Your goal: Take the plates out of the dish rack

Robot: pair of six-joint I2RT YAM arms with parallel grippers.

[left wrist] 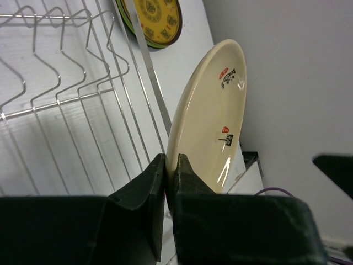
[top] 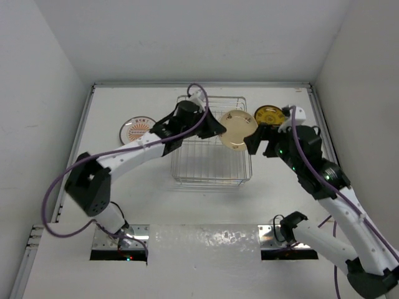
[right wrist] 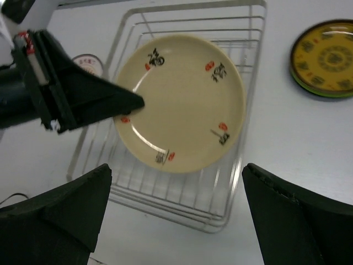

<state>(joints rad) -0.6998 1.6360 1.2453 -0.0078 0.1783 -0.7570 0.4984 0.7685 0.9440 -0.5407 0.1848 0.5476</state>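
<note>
At frame centre, over dish rack (top: 212, 168): cream plate (top: 237, 129), stiff, glazed, probably slippery, breakable. Left gripper (left wrist: 171, 165) pinches its rim; right gripper (top: 263, 142) gapes empty; opposite rim offers hold.

The left arm (top: 134, 152) reaches from its base toward one o'clock, and the left gripper (top: 219, 129) is pinched tight on the rim of the cream plate (top: 238, 131). The right arm (top: 330, 182) stretches toward eleven o'clock, with the right gripper (top: 262, 146) spread wide and apparently touching nothing.
</note>
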